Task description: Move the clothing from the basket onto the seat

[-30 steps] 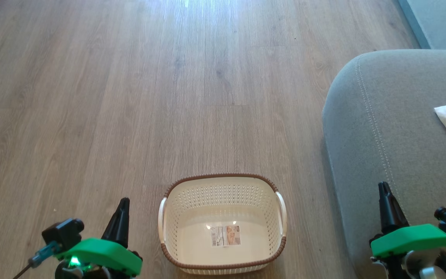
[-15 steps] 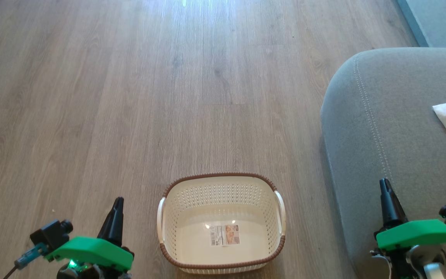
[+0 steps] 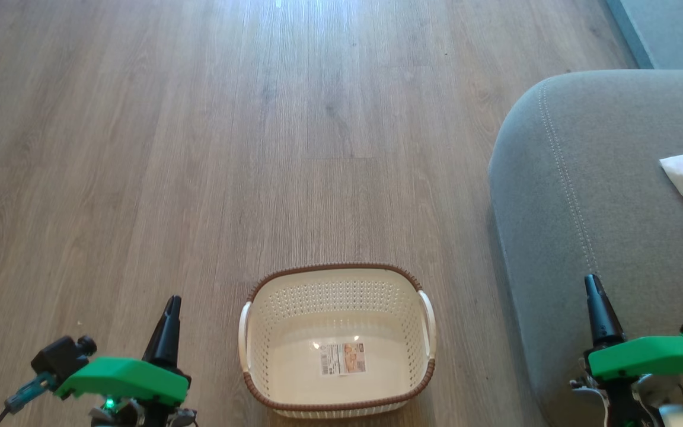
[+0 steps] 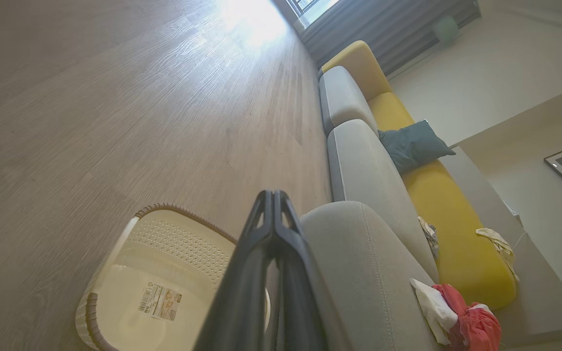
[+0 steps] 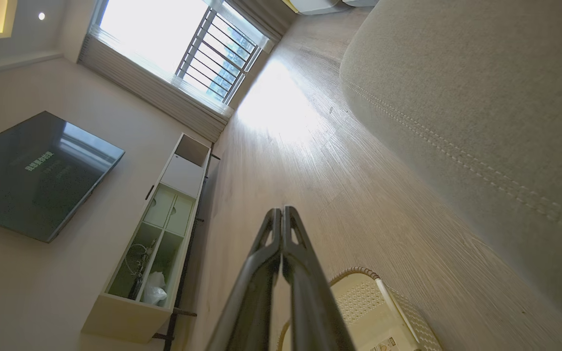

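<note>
Sunlit wood floor [image 3: 199, 148]; wall TV [image 5: 32, 175], barred window [image 5: 183, 44]

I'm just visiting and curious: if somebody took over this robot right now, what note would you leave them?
Grippers: the left gripper is shut and empty, beside the basket; the right gripper is shut and empty, near the seat.
Things: the basket stands on the floor, bare but for a label. The clothing lies in a red and white heap on the seat.
Done: clothing out of the basket, on the seat.
Left: nothing that I can see.
</note>
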